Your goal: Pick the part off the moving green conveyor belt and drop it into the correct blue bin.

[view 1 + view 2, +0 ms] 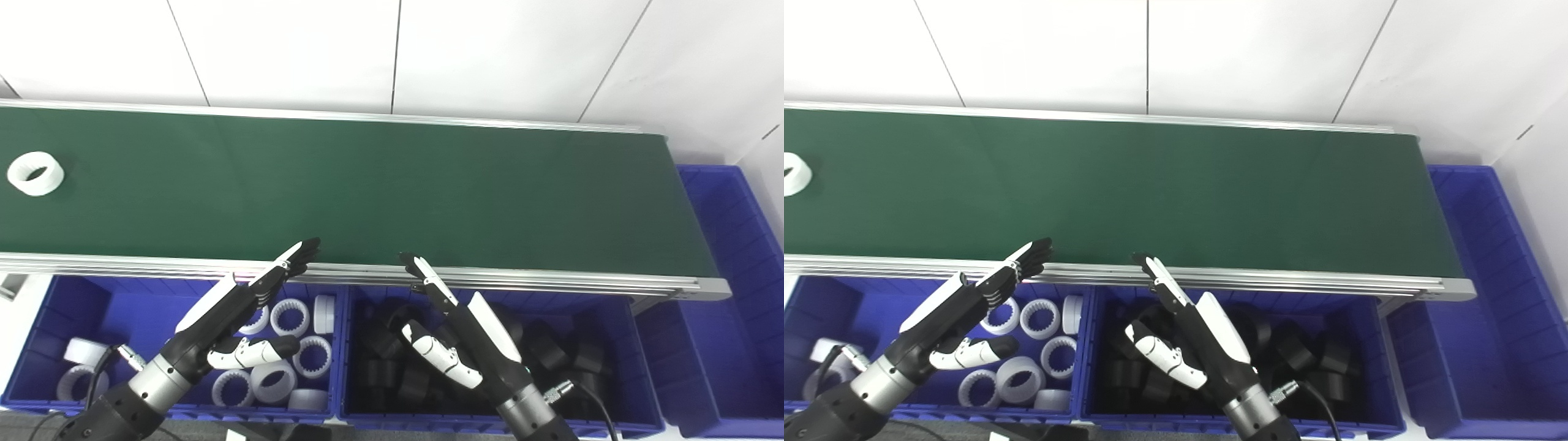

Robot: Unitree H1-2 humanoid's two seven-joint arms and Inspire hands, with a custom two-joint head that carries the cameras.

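Both robot hands hang open and empty over the near bins, left robot hand [226,312] above white rings, right robot hand [459,334] above black parts. Watch the white ring [35,173] at the belt's [392,184] far left; you take it with your left, for the white-ring bin [37,318].

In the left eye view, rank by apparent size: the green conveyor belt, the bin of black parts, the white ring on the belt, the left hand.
1. Green conveyor belt.
2. Bin of black parts.
3. Left hand, open; it is nearer the camera, so it looks bigger than it is.
4. White ring.
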